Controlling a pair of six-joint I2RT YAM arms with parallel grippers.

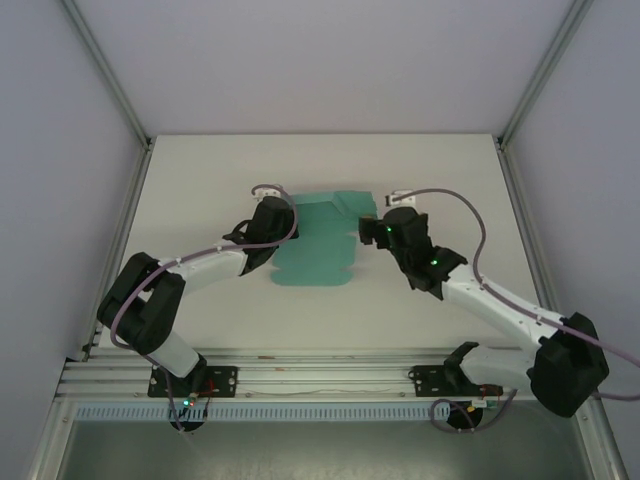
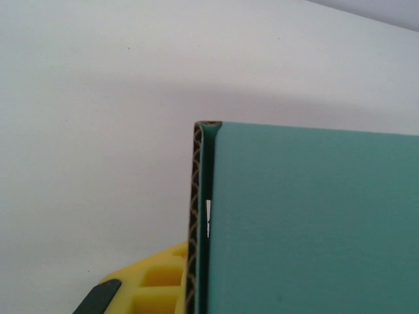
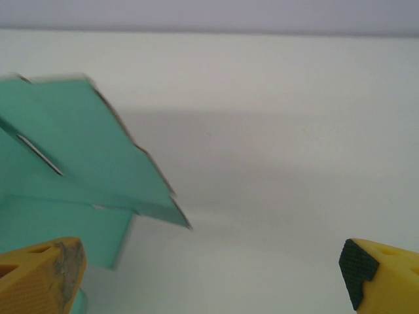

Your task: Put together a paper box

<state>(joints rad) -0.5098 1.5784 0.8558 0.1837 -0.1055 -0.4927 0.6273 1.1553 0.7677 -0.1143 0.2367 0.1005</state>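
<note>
The paper box (image 1: 318, 250) is a teal die-cut sheet lying on the white table between the two arms, with flaps raised along its far side. My left gripper (image 1: 266, 226) sits at the sheet's left edge. In the left wrist view a folded-up teal flap (image 2: 308, 222) stands right against one yellow finger (image 2: 154, 281), and the jaws are shut on it. My right gripper (image 1: 374, 232) is at the sheet's right edge, open wide with nothing between its fingertips (image 3: 46, 275). Raised teal flaps (image 3: 72, 144) show blurred to its left.
The white table (image 1: 200, 180) is enclosed by grey walls and aluminium posts (image 1: 105, 65) on the left and right. An aluminium rail (image 1: 320, 380) with both arm bases runs along the near edge. Cables loop over both wrists.
</note>
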